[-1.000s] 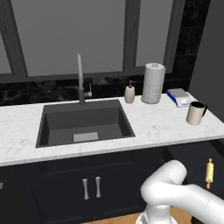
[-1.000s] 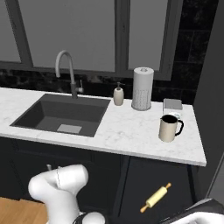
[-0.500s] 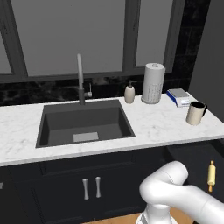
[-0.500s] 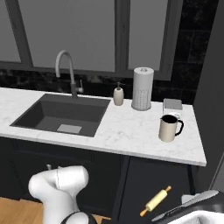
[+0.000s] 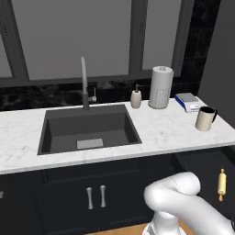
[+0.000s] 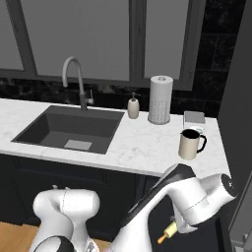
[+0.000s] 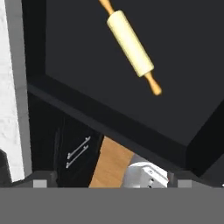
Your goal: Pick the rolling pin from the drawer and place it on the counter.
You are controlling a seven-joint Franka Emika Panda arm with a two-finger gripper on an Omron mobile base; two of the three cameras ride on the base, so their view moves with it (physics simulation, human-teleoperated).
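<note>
The rolling pin (image 7: 130, 43), pale yellow with tan-orange handles, lies at a slant on the black floor of the open drawer (image 7: 83, 57). My gripper (image 7: 111, 183) hovers above the drawer's front wall, open, its fingertips (image 7: 40, 182) far apart with nothing between them. The left base view shows the rolling pin (image 5: 221, 183) upright in the picture inside the drawer (image 5: 202, 176), under the right end of the white marble counter (image 5: 160, 133). In the right base view my wrist (image 6: 202, 197) covers most of the rolling pin (image 6: 167, 232); one handle end shows. The counter (image 7: 9, 109) edge runs along the hand view's left.
On the counter stand a mug (image 5: 205, 118), a paper towel roll (image 5: 160, 87), a soap dispenser (image 5: 136, 97) and a kitchen scale. The dark sink (image 5: 89, 131) with its faucet (image 5: 84, 82) lies left. Below are cabinet doors with silver handles (image 5: 96, 197).
In the right base view my arm has risen from the lower right corner and now stands in front of the drawer, covering most of the rolling pin. The rolling pin has moved slightly toward the bottom of the picture.
</note>
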